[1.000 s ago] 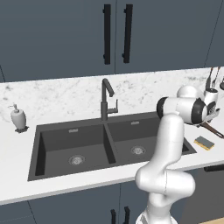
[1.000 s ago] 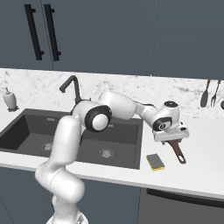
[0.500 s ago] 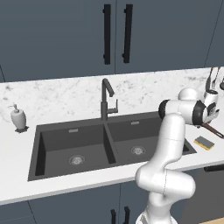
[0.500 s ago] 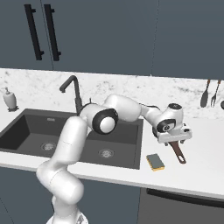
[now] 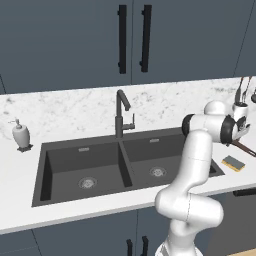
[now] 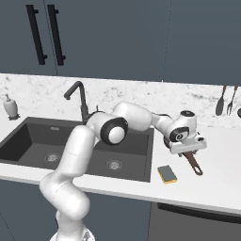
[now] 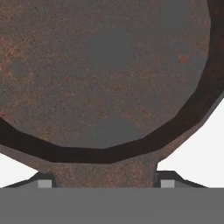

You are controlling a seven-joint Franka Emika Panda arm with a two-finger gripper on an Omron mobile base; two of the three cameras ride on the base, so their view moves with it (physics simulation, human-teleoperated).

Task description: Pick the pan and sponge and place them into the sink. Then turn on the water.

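The dark brown pan (image 7: 105,65) lies on the white counter right of the sink, seen very close in the hand view. My gripper (image 7: 105,183) is closed, with one fingertip (image 7: 43,181) on each side of the handle's root. From the right base view the hand (image 6: 188,149) covers the pan's bowl, and only the pan's handle (image 6: 194,165) sticks out toward the counter's front. The yellow sponge (image 6: 166,173) rests just left of that handle, near the front edge. The dark double sink (image 6: 28,141) holds nothing, and no stream falls from the faucet (image 6: 81,99).
A soap dispenser (image 5: 20,135) stands at the sink's far left corner. Kitchen utensils (image 6: 226,99) hang against the wall at the back right. Dark cabinet doors rise behind the counter. The sponge (image 5: 233,163) is close to the counter's front edge.
The hand has crept a little to the right and down over the pan. The pan has shifted slightly to the right with the hand; the sponge lies where it was.
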